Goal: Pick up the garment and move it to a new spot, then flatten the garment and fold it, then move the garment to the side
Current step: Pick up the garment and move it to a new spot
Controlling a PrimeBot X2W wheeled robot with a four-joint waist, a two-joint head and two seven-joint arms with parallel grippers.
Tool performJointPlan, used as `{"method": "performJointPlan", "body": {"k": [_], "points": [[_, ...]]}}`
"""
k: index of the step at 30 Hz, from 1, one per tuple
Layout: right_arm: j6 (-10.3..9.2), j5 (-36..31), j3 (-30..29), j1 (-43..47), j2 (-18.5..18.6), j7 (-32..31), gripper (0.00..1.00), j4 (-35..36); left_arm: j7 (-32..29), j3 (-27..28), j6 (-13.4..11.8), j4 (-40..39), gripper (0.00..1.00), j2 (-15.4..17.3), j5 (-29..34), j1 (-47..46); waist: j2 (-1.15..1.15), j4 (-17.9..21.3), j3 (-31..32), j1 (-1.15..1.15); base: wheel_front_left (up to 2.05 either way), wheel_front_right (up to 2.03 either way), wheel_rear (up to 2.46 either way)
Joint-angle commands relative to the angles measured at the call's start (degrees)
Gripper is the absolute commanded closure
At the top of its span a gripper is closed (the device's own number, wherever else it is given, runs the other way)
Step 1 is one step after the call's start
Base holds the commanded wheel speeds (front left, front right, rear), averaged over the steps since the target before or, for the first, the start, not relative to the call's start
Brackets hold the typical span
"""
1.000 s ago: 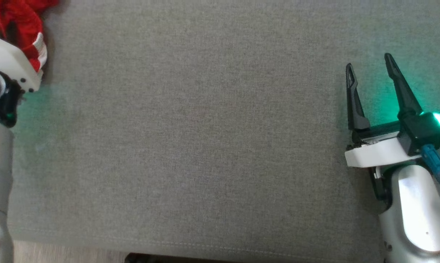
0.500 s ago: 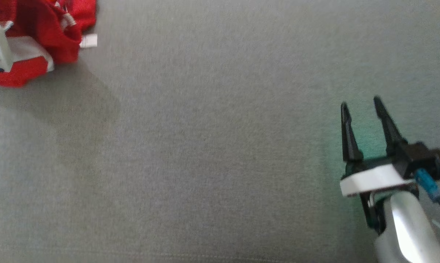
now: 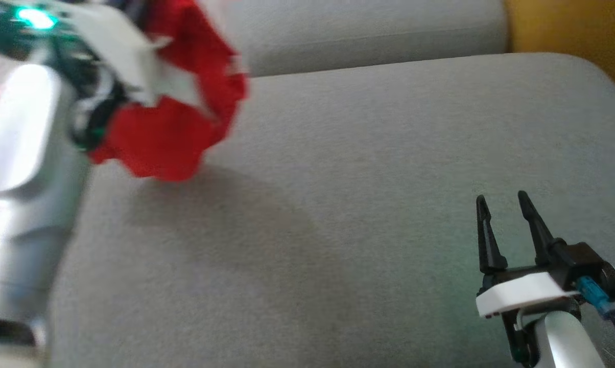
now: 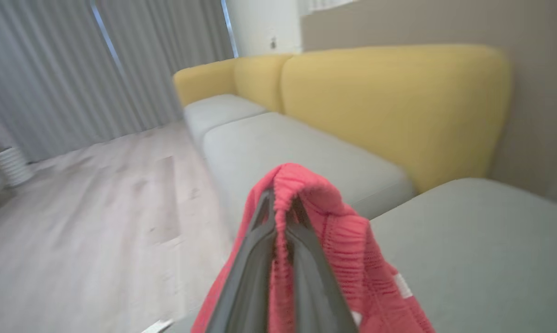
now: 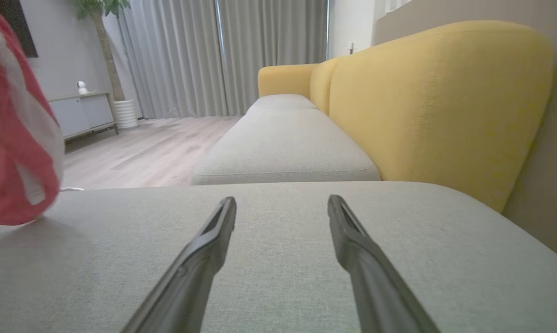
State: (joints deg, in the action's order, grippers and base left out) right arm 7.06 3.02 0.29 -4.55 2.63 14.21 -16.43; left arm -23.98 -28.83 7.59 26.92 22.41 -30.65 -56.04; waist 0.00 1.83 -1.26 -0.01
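One red garment (image 3: pixel 169 138), upper left, hangs over the grey cushion (image 3: pixel 363 179). My left gripper (image 4: pixel 282 202) pinches it between two fingers pressed together. One right gripper (image 3: pixel 501 202), lower right: two fingers spread, empty.

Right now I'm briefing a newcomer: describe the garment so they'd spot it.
Find the grey sofa seat with yellow backrests. At its left side, the left end effector is shut on a bunched garment. Its bright red knit with white stripes stands out against the upholstery.
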Motion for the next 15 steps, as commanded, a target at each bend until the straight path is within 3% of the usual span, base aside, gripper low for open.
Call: {"method": "performJointPlan", "body": {"k": [1, 8, 11, 15], "points": [[0.43, 0.3, 1.6, -1.3, 0.2, 0.8, 0.0, 2.0, 0.8, 1.8, -0.1, -2.4, 1.0, 0.5, -1.1, -3.1, 0.0, 2.7, 1.6, 0.01, 0.0, 0.0, 0.0], [0.43, 1.2, 2.2, -1.9, 0.2, 0.8, 0.0, 3.0, 6.2, 1.4, -0.1, -3.5, 1.0, -9.5, -8.6, -2.9, 0.0, 5.4, -1.2, 0.01, 0.0, 0.0, 0.0], [0.43, 1.7, 2.4, -2.8, 0.2, 0.8, 0.0, 3.5, 9.1, 0.7, -0.1, -0.6, 1.0, -11.6, -10.0, 0.6, 0.0, 6.1, -4.1, 0.01, 0.0, 0.0, 0.0], [0.43, 2.1, 2.9, -3.8, 0.2, 0.8, 0.0, 3.7, 13.2, -0.6, -0.3, 5.0, 1.0, -11.5, -8.9, 6.4, 0.0, 6.8, -7.1, 0.01, 0.0, 0.0, 0.0]]}}
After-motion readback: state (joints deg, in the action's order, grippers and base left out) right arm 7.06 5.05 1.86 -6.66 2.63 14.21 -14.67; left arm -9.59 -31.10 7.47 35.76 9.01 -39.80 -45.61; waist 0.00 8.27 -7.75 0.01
